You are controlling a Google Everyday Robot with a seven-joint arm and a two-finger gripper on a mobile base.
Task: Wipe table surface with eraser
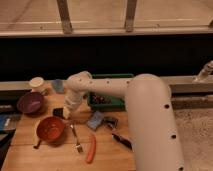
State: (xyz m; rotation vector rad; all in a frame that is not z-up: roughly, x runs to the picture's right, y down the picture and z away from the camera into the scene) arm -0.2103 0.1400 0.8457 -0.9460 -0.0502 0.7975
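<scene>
The table surface [55, 157] is a light-brown plank top at the lower left. The eraser [58, 112] is a small black block at my gripper, just above the red-brown pan [50, 129]. My white arm reaches in from the lower right, bends near the green tray [116, 78], and points down. My gripper [66, 110] is low over the table, right beside the eraser on its right side. I cannot tell whether it touches or holds the eraser.
A purple bowl [31, 102] and a white cup [36, 83] stand at the left back. A blue-grey pad [95, 120], a fork [76, 138], an orange-red stick [90, 149] and a black-handled tool [122, 140] lie right of the pan.
</scene>
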